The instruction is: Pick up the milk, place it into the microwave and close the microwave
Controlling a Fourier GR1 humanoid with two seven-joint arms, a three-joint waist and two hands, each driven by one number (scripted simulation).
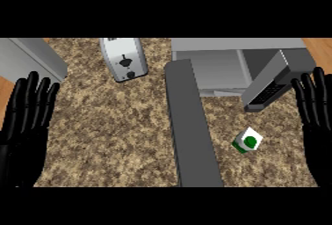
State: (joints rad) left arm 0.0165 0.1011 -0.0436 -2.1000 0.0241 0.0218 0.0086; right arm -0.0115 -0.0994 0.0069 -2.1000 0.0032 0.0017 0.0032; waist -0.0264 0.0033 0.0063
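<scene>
In the head view, we looked steeply down on a speckled brown counter (110,132). Our left hand (26,114) rested at the left edge, fingers straight and upward, released and holding nothing. Our right hand (314,110) rested at the right edge in the same way, fingers straight, nothing in it.

The milk (247,140), a small white carton with a green cap, lay on the counter in the right part of the view, apart from both hands and nearer to our right one. Bare counter lay all round it: below it toward the near edge, and to its right toward our right hand.

The microwave (220,66) stood at the far right with its cavity open. The lower corner of its control panel was just above and to the right of the milk, with a gap between them. Its door, swung out as a long grey bar (191,132), ran from the microwave's left side down to the near edge, just left of the milk, dividing the counter.

A toaster (124,59) stood at the far edge, left of the bar, with wide bare counter below it.
</scene>
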